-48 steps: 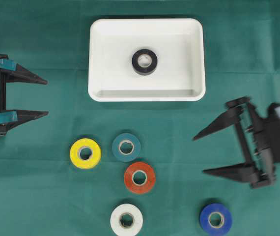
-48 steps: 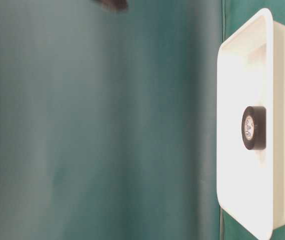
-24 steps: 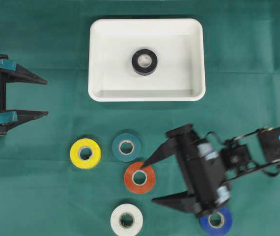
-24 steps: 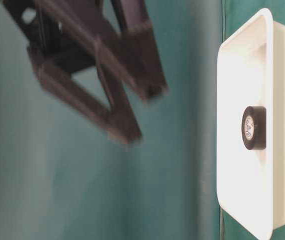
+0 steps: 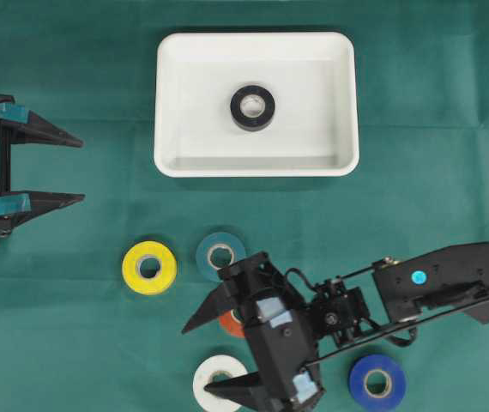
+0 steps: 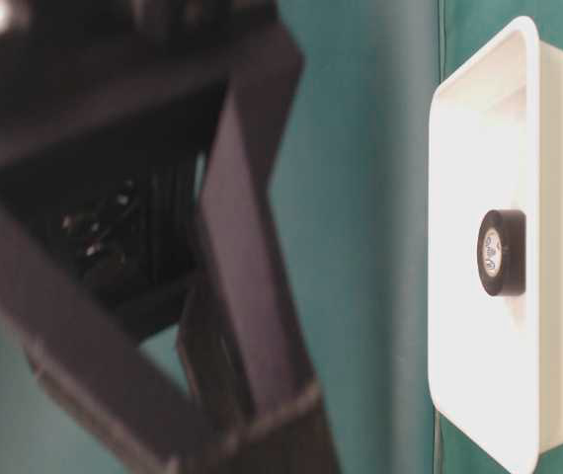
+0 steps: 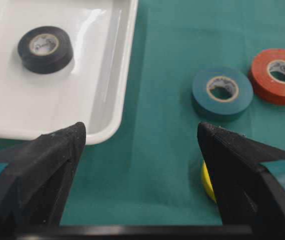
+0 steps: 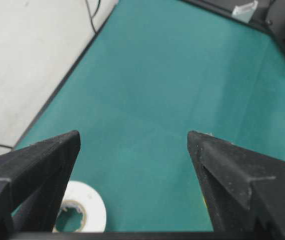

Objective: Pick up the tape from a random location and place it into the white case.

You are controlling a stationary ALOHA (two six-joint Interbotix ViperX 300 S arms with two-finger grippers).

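Note:
The white case (image 5: 184,86) lies at the top middle with a black tape (image 5: 252,107) flat inside it. On the green cloth below lie yellow tape (image 5: 148,268), teal tape (image 5: 220,254), white tape (image 5: 213,373) and blue tape (image 5: 377,382). Only a sliver of a red tape (image 5: 230,324) shows under my right gripper (image 5: 197,360). That gripper is open and empty, its fingers pointing left over the red and white rolls. The right wrist view shows the white tape (image 8: 80,212) by the left finger. My left gripper (image 5: 81,170) stands open and empty at the left edge.
The left wrist view shows the case's rim (image 7: 107,100), the teal tape (image 7: 222,93) and the red tape (image 7: 277,76) ahead of it. In the table-level view the right gripper's dark frame (image 6: 163,296) fills the left, with the case (image 6: 479,59) beyond. The cloth ends at a grey floor (image 8: 22,60).
My right arm has swung from the right side leftward and toward the front, and now covers the red tape and part of the white one. The left arm and all tapes are still.

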